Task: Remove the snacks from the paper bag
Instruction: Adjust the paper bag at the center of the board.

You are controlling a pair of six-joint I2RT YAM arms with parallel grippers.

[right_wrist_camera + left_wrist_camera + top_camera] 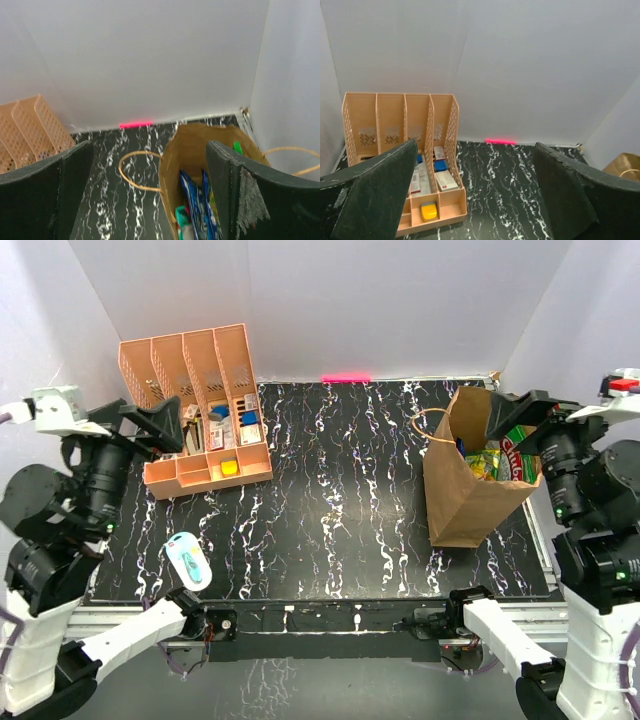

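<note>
Left fingers (375,195) and right fingers (227,200) both wide open and empty; I'd pinch the light, slippery snacks (191,196) by their top edges in the bag (190,145).

Both arms are raised at opposite sides; the left claw (165,428) and right claw (515,425) gape wide, empty.

The top view looks steeply down from high behind the near edge, over the whole counter (330,490). The left wrist view faces the back wall (520,75) past the left hand (475,145), with the organiser (390,115) at lower left. The right wrist view sits close above the paper bag (192,145), at lower right. All three share the pink strip (345,377).
</note>
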